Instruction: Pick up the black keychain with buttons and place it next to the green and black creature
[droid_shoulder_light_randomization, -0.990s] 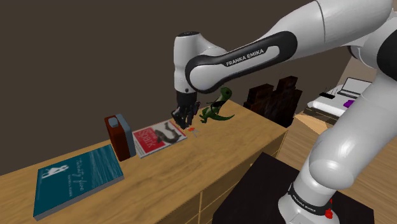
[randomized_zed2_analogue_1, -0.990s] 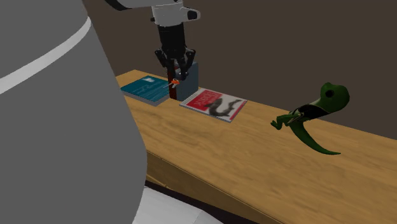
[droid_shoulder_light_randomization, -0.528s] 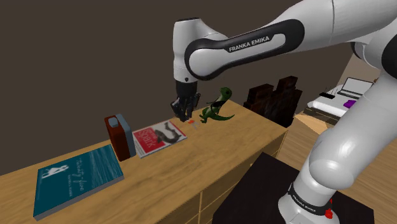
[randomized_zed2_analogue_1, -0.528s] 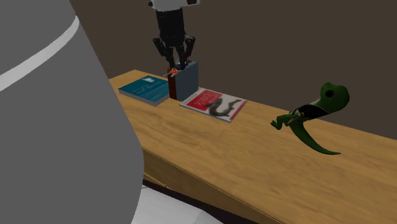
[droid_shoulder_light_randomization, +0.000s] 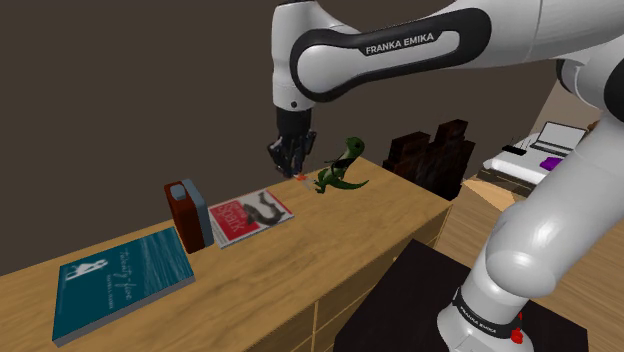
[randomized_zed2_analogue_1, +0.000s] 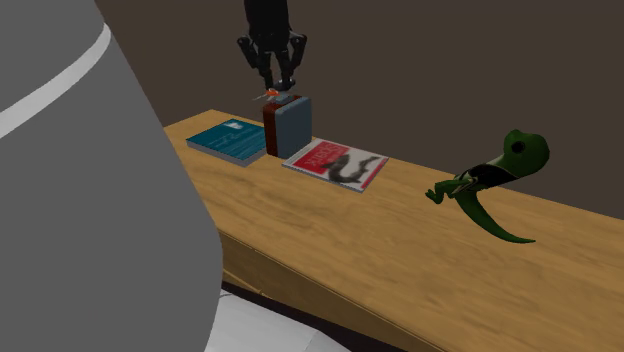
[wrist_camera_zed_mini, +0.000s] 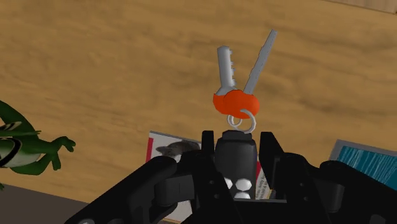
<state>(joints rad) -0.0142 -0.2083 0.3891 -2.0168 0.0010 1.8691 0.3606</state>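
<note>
One red magazine lies on the wooden table. Above its right edge, the black two-finger gripper clasps the black keychain with buttons, silver keys dangling, higher than a second ago. Rightward, the green and black creature appears untouched; transfer remains.

Four items in a row on table, gripper overhead

Shoulder view, L to R: flat book at L end; upright box just beside it; magazine lying flat next to upright box; creature apart at R end, nr far edge. Gripper hangs above table, seen btw magazine & creature, w/ keychain clasped btw its fingers, clear of tabletop.
</note>
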